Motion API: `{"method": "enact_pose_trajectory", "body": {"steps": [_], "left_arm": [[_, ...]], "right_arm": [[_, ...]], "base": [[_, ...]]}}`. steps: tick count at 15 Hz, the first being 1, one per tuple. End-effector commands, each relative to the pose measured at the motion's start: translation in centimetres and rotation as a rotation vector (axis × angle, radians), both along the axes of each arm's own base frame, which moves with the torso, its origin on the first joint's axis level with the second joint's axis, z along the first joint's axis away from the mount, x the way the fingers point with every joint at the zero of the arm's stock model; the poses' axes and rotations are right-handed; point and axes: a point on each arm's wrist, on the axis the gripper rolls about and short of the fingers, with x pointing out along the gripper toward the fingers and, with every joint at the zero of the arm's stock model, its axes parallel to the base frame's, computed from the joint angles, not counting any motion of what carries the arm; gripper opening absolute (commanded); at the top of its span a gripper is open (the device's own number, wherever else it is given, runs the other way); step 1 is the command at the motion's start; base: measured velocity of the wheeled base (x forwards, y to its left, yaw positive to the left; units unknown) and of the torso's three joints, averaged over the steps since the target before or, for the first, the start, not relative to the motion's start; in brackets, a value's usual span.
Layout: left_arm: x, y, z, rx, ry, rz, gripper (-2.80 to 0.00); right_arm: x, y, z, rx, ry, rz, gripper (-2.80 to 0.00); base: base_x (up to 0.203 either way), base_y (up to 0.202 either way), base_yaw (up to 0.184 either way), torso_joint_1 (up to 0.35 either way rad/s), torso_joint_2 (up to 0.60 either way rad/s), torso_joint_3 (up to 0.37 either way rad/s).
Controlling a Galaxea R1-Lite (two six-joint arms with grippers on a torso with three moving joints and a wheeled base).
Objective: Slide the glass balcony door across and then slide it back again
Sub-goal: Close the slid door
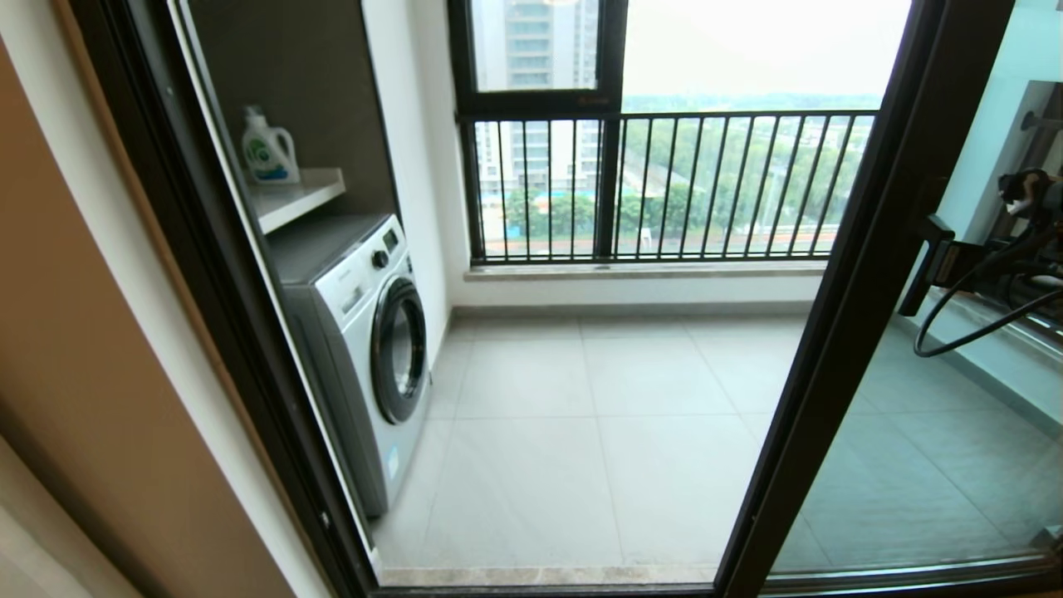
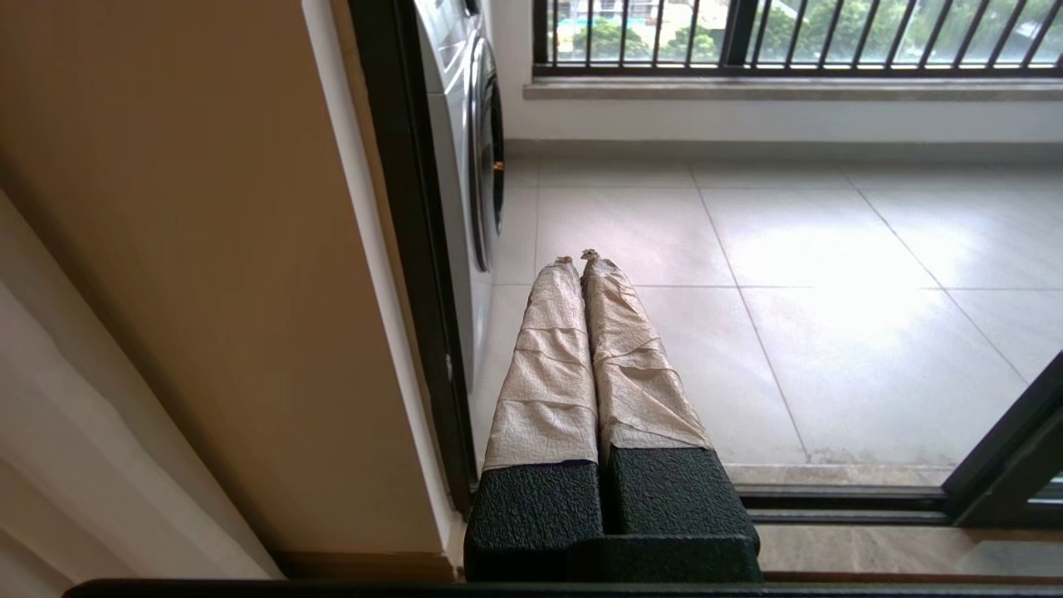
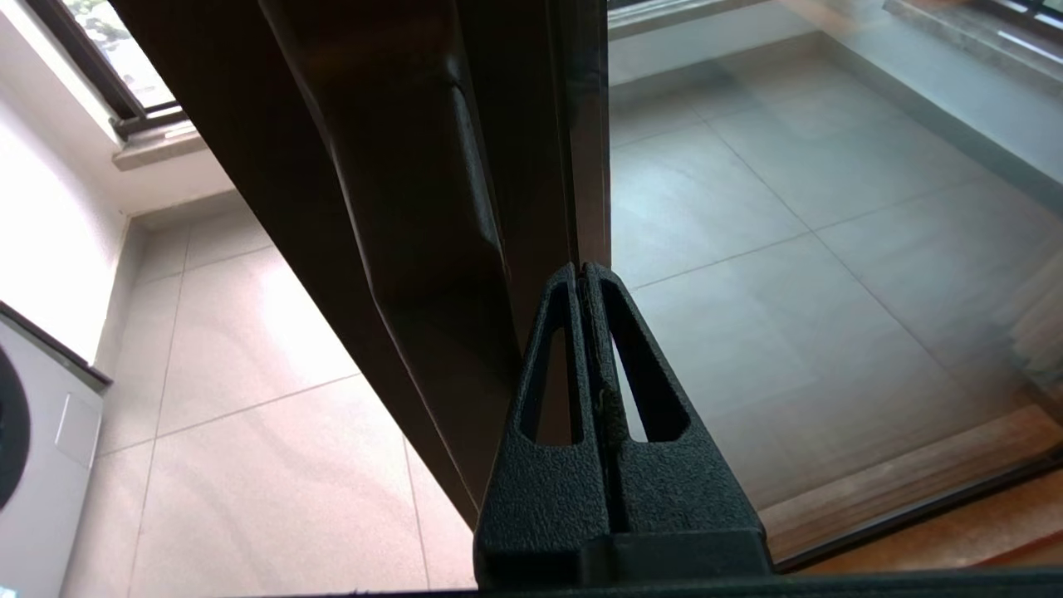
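Note:
The glass balcony door (image 1: 857,316) stands slid to the right, its dark stile slanting across the head view with tinted glass to the right of it. A wide opening to the balcony lies to its left. The black bar handle (image 1: 918,266) sits on the stile. My right gripper (image 3: 584,270) is shut, holding nothing. Its tips rest against the door's stile (image 3: 399,208) beside the handle (image 3: 477,191), at the edge of the glass. The right arm (image 1: 1017,274) reaches in from the right. My left gripper (image 2: 579,257) is shut, with tape-wrapped fingers (image 2: 548,365), and hangs low by the left jamb.
A white washing machine (image 1: 365,332) stands on the balcony's left, under a shelf with a detergent bottle (image 1: 267,149). A black-framed window with railing bars (image 1: 664,183) closes the far side. The dark left jamb (image 1: 208,274) and the floor track (image 2: 839,502) border the opening.

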Motion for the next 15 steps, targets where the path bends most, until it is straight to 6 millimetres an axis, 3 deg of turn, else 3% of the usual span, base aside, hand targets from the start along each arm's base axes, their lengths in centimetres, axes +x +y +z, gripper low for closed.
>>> {"method": "enact_pose_trajectory", "body": {"steps": [1, 15], "left_arm": [[0.0, 0.0, 0.0, 0.0, 0.001, 0.0, -2.8], [0.0, 0.0, 0.0, 0.0, 0.001, 0.0, -2.8]], "right_arm": [[0.2, 0.7, -0.2, 0.003, 0.003, 0.03, -2.8], [0.3, 4.0, -0.3, -0.01, -0.037, 0.107, -2.8]], "base": [[0.0, 0.0, 0.0, 0.0, 0.0, 0.0], [0.0, 0.0, 0.0, 0.0, 0.0, 0.0]]}}
